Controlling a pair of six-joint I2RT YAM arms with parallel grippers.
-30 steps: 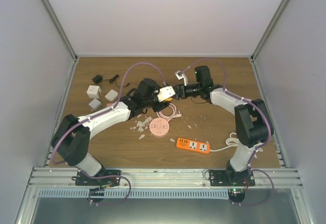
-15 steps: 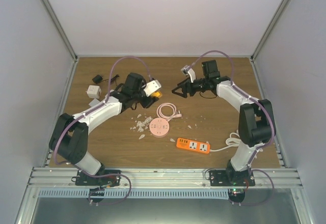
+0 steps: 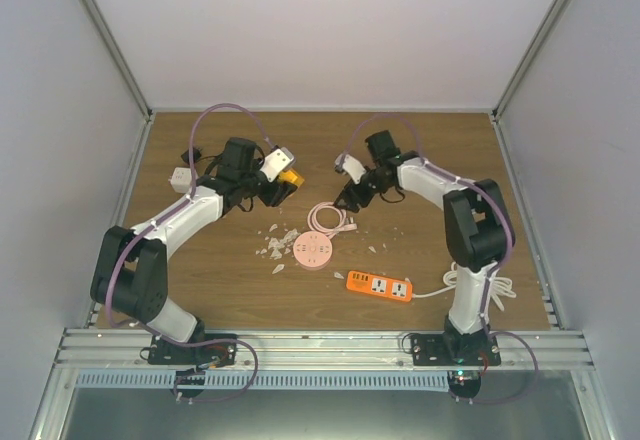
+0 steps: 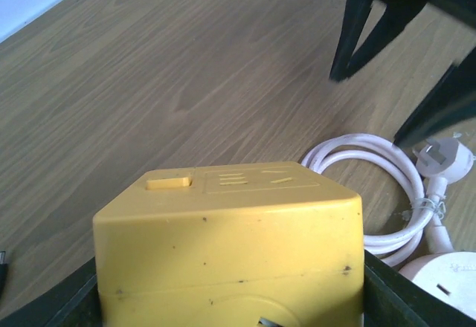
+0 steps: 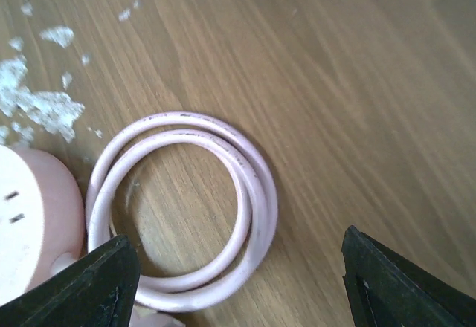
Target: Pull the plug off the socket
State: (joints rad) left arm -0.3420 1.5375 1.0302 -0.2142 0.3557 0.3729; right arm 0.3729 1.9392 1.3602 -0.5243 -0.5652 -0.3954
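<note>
My left gripper (image 3: 279, 186) is shut on a yellow socket cube (image 4: 230, 245), held above the table at the back left; one face of the cube with slots and a button faces up. A white plug (image 4: 440, 156) lies on the wood at the end of a coiled pale pink cable (image 5: 249, 193), apart from the cube. Open and empty, my right gripper (image 5: 238, 267) hovers low over that coil (image 3: 328, 218). Its dark fingers (image 4: 349, 37) show in the left wrist view just beyond the cable.
A round pink socket hub (image 3: 312, 251) lies beside the coil, with white crumbs (image 3: 274, 243) to its left. An orange power strip (image 3: 380, 285) and its white cord (image 3: 462, 280) sit near the front right. White cubes (image 3: 182, 175) and a black adapter (image 3: 192, 154) are at the back left.
The two grippers were together at the middle; they have drawn apart. The left arm swung left with the yellow cube. The right gripper opened and dropped over the coil.
</note>
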